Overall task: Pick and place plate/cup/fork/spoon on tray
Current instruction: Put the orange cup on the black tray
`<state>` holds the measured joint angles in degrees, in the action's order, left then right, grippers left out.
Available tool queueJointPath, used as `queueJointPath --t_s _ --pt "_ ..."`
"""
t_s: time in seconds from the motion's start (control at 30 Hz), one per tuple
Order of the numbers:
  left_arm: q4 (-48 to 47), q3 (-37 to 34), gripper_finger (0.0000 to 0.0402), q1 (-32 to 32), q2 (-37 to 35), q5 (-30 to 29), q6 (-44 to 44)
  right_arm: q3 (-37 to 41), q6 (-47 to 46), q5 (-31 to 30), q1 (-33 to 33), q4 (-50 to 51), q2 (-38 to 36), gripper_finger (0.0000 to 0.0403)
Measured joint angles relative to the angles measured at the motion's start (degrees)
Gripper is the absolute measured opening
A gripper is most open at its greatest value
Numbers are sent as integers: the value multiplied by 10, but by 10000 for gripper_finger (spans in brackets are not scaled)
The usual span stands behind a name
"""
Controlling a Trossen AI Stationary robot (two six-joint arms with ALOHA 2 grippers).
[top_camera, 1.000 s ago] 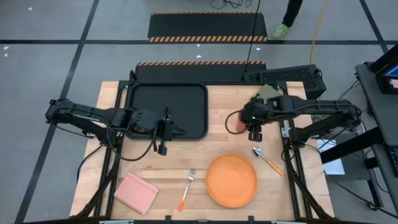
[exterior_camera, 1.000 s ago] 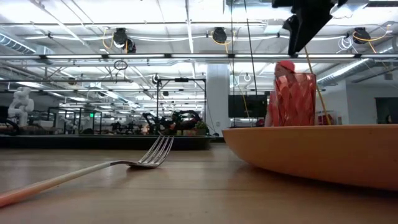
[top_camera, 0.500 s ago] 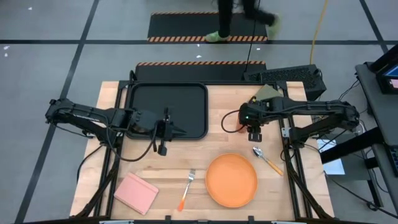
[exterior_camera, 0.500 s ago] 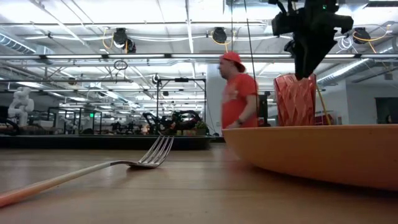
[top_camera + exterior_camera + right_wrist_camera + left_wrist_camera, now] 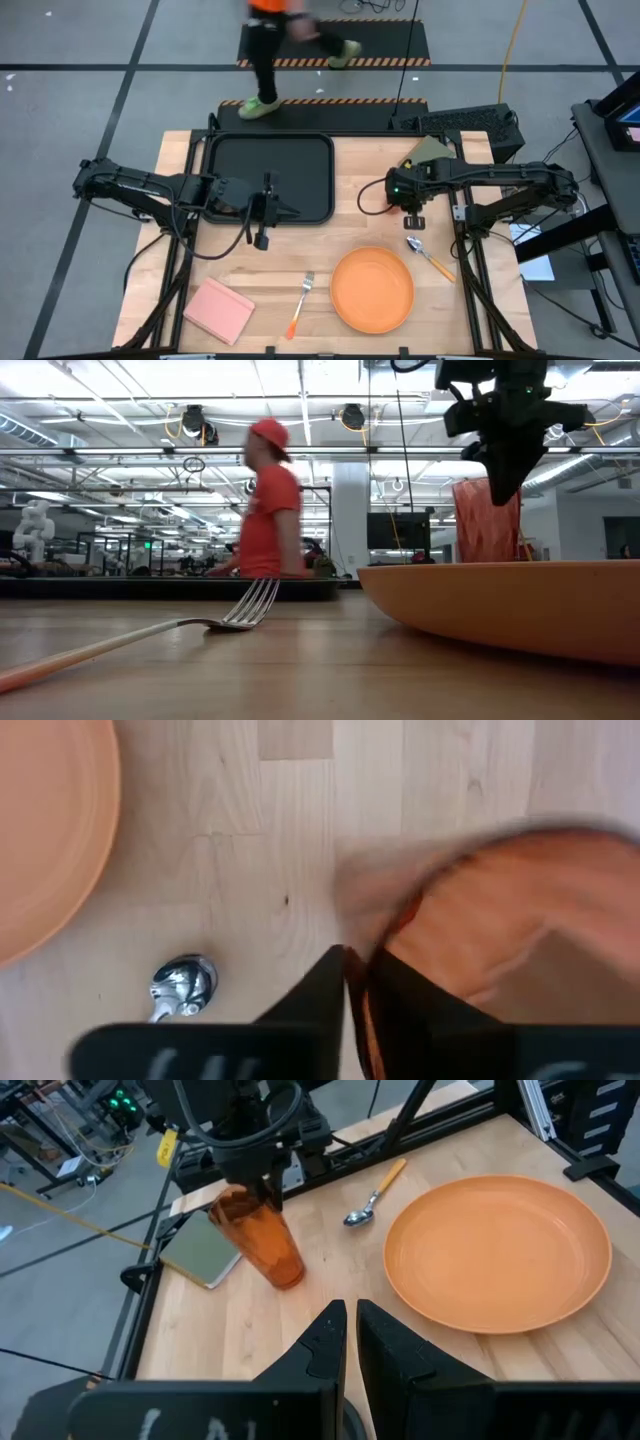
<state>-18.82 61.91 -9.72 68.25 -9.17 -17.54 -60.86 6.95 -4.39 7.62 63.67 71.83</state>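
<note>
The right gripper (image 5: pixel 400 200) pinches the rim of the cup (image 5: pixel 262 1240), which tilts on the table (image 5: pixel 230 270) at about 1 o'clock from the plate (image 5: pixel 372 290), with the spoon (image 5: pixel 429 257) at the plate's 2 o'clock. The left gripper (image 5: pixel 285 211), fingers nearly closed on nothing, hovers over the 4 o'clock corner of the tray (image 5: pixel 270 165). The fork (image 5: pixel 301 302) lies at the plate's 9 o'clock.

Left pincer (image 5: pixel 350 1342): fingers nearly together, over the counter (image 5: pixel 330 1280).
Right pincer (image 5: pixel 250 1180): gripping the tilted cup's (image 5: pixel 262 1240) rim.
Spoon (image 5: pixel 372 1195): between cup and plate (image 5: pixel 497 1250).
Olive-green pad (image 5: pixel 200 1250): behind cup.
</note>
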Motion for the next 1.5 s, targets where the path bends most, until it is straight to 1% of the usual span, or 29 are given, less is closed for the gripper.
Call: queueJointPath --t_s 0.07,0.1,0.2,0.33,0.43,0.57,0.67,0.8,0.93,1.0,1.1,1.17,1.23,1.33,1.4,1.5 --pt "10 0 33 0 0 0 0 0 9 0 -2 -8 0 6" --pt "18 0 33 0 0 -2 0 1 13 0 -2 -16 0 7" --pt "43 0 33 0 0 -31 2 1 21 0 -8 -44 0 13" --pt "48 0 33 0 0 -60 7 -13 32 0 -22 -52 0 6" --pt "51 0 33 0 2 -64 11 -29 31 -1 -40 -66 0 4" --pt "60 -1 39 2 24 -63 0 -41 33 -1 -72 -101 0 3" --pt "91 0 63 6 44 -63 -5 -41 47 -2 -99 -140 0 2" --pt "126 -1 116 15 69 -55 -15 -41 50 -6 -128 -189 0 1" --pt "177 0 171 21 89 -48 -20 -41 17 -64 -149 -219 10 1" --pt "186 6 191 24 101 -36 -20 -41 14 -78 -158 -227 16 1" --pt "168 35 209 26 123 -28 -27 -41 28 -75 -172 -256 28 1" --pt "125 65 210 26 136 -27 -30 -41 52 -73 -181 -269 33 1" --pt "71 103 208 26 153 -18 -35 -38 90 -55 -190 -291 34 1" --pt "2 151 199 26 173 20 -48 -24 149 -24 -200 -334 34 0" --pt "-25 181 193 26 183 53 -57 -17 170 -8 -206 -353 35 0" --pt "-55 213 187 26 198 95 -71 -5 205 43 -210 -387 34 0"
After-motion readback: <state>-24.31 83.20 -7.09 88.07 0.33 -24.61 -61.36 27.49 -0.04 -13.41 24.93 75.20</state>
